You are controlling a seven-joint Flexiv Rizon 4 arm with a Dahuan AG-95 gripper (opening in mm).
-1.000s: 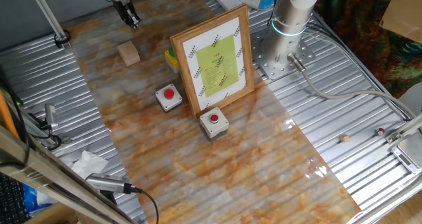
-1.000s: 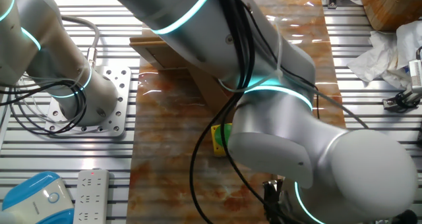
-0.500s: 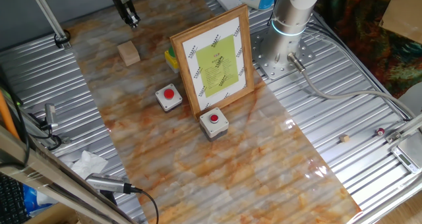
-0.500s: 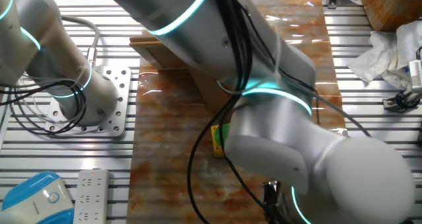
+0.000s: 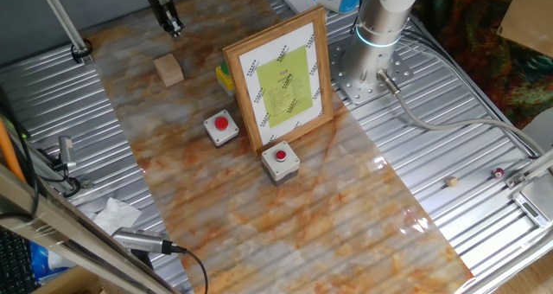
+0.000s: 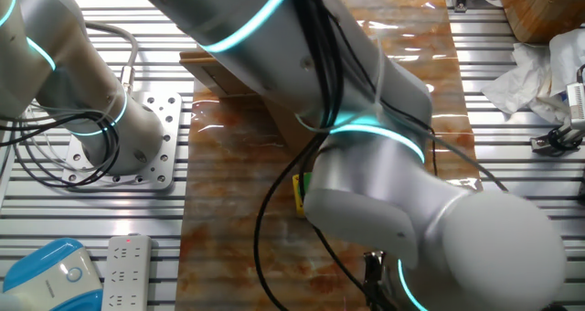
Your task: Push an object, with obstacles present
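Note:
The object, a small light-tan wooden cube (image 5: 169,69), sits on the marbled mat at the far left. My gripper (image 5: 174,29) hangs just behind it, a short gap away, with its dark fingers pressed together and nothing held. The obstacles stand to the right: a wood-framed picture (image 5: 281,78) with a yellow-green sheet, and two grey boxes with red buttons (image 5: 222,127) (image 5: 281,160) in front of it. In the other fixed view my arm (image 6: 384,165) hides the cube and the button boxes; only the frame's back (image 6: 228,73) and a yellow-green block show.
A yellow-green block (image 5: 225,76) lies behind the frame's left side. The arm's base (image 5: 378,30) is bolted at the back right. Crumpled tissue (image 5: 115,214) and cables lie on the ribbed metal at the left; a power strip (image 6: 123,273) lies near the base.
The gripper has stayed where it was. The cube and the obstacles have not moved.

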